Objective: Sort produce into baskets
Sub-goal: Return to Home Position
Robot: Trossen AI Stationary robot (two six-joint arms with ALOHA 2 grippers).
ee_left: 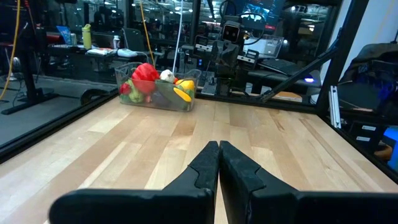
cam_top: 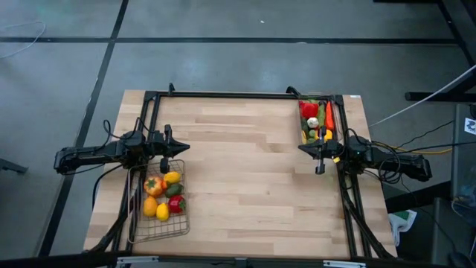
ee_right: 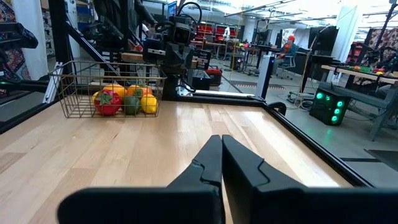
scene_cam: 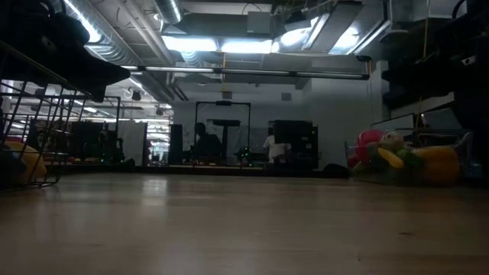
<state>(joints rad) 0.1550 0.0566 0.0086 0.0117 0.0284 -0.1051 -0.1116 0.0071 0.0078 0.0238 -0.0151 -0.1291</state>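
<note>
The wire-mesh basket stands at the table's near left and holds several toy fruits: orange, yellow, red and green; it also shows in the right wrist view. The clear plastic bin stands at the far right and holds several toy vegetables: red, green, orange and yellow. My left gripper is shut and empty above the basket's far end. My right gripper is shut and empty just near of the bin.
A black frame runs along the table's far edge and down both sides. The bare wooden tabletop lies between the basket and the bin. Beyond the table there is a room with desks and equipment.
</note>
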